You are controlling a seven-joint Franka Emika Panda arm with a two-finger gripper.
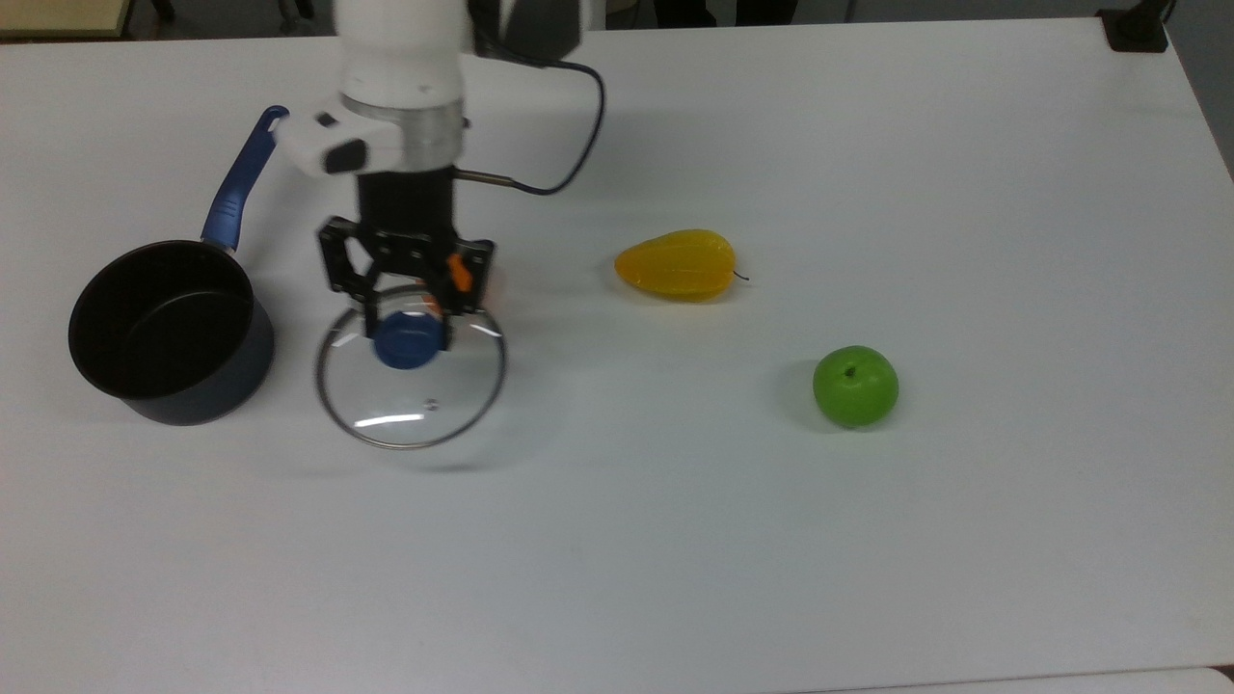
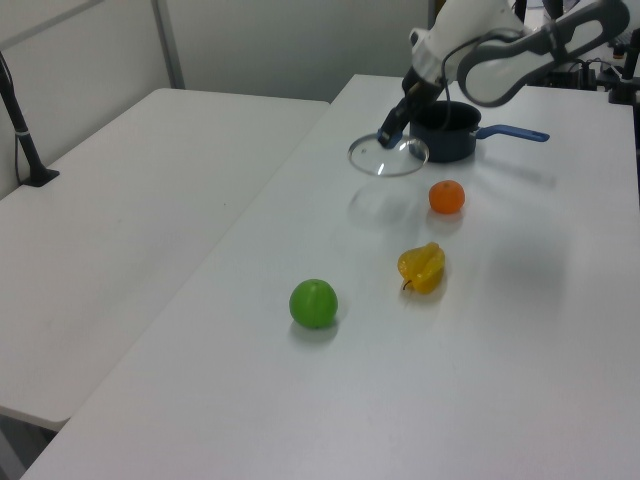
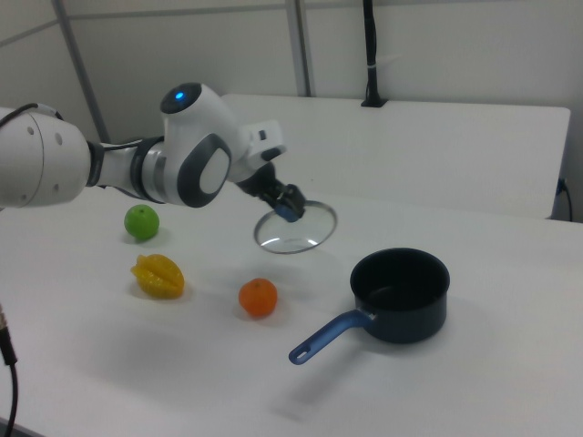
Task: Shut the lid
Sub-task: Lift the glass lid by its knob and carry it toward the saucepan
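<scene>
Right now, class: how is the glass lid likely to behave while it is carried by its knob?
The lid looks rigid; it keeps its round shape in the gripper. Held only at the blue knob, it may tilt. Glass, so probably fragile if dropped.

We can read no text, label, brand or number on anything here: nothing is legible on arm, pot, fruit or table

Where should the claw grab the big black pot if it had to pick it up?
Probably by the long blue handle, coming from above. The pot is wide and round, likely too broad for the claw, while the handle sticks out thin and free.
</scene>
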